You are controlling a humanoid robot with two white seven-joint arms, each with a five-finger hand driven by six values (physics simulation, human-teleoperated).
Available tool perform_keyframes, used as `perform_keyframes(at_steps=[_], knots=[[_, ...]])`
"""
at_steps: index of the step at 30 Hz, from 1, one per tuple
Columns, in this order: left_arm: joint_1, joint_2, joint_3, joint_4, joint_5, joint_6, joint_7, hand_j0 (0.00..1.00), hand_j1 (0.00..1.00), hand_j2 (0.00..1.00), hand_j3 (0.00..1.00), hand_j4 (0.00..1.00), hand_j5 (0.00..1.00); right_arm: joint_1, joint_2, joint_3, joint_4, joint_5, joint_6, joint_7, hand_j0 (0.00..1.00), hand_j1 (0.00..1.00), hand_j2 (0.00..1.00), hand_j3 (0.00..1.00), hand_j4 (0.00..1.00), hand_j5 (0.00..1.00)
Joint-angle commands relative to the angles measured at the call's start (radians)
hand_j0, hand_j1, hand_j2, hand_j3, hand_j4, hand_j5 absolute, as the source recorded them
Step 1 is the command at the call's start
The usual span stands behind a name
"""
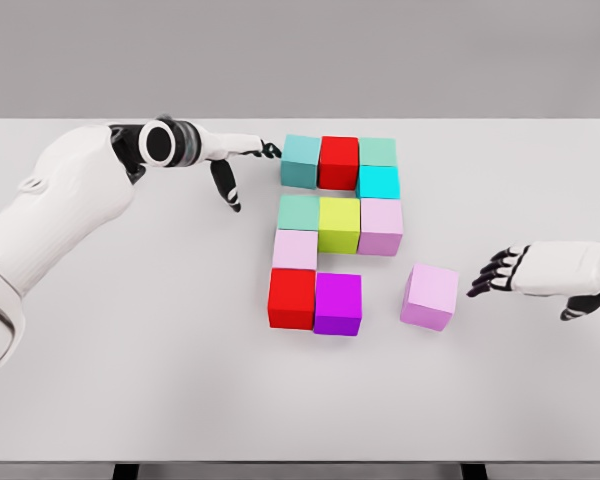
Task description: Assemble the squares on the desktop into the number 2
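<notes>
1. There are eleven blocks on the white table (130, 400).
2. Ten blocks sit close together in the middle. One sits alone.
3. The top row has three: a teal block (300, 160), a red block (338, 161) and a green block (378, 151).
4. One cyan block (378, 182) sits under the green one, on the right.
5. The next row has three: a pale green block (299, 211), a yellow block (339, 223) and a pink block (381, 226).
6. One light pink block (294, 249) sits under the pale green one, on the left.
7. The bottom row has only two: a big red block (292, 297) and a purple block (337, 303).
8. The lone block (429, 296) is pinkish purple. It sits just right of the purple one, with a gap between them.
9. The left hand (230, 165) is by the teal block. Its fingers are spread apart and hold nothing. One fingertip seems to touch the teal block.
10. The right hand (555, 272) is just right of the lone block. Its fingers are loose and apart, and hold nothing.
</notes>
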Motion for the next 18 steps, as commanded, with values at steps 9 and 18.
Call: perform_keyframes(at_steps=[9, 18], knots=[[0.0, -0.006, 0.001, 0.0, 0.001, 0.0, 0.0, 1.0, 1.0, 1.0, 1.0, 1.0, 1.0, 0.0, 0.018, 0.002, -0.088, -0.001, 0.002, 0.0, 1.0, 1.0, 1.0, 1.0, 1.0, 1.0], [-0.002, 0.003, 0.004, 0.012, 0.01, 0.003, 0.003, 1.0, 1.0, 1.0, 1.0, 1.0, 1.0, -0.012, 0.02, -0.009, -0.013, -0.003, 0.002, 0.0, 1.0, 1.0, 1.0, 1.0, 1.0, 1.0]])
